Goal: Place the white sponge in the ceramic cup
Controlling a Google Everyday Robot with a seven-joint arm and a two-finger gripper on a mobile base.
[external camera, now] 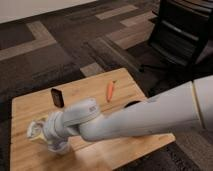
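My gripper [36,130] is at the left end of the wooden table [125,145], well above the top, just left of the ceramic cup. The cup [59,148] stands near the table's front left. Only its lower side shows, because my wrist lies across its top. The white sponge does not show on its own. A pale shape sits at the gripper, and I cannot tell whether that is the sponge or part of the gripper. My arm [140,122] reaches in from the right across the table.
A black upright block [57,96] stands at the back left. An orange carrot [110,91] lies at the back middle. A dark sliver of the blue bowl [131,104] shows behind my arm. A black office chair [182,35] stands right of the table, on carpet.
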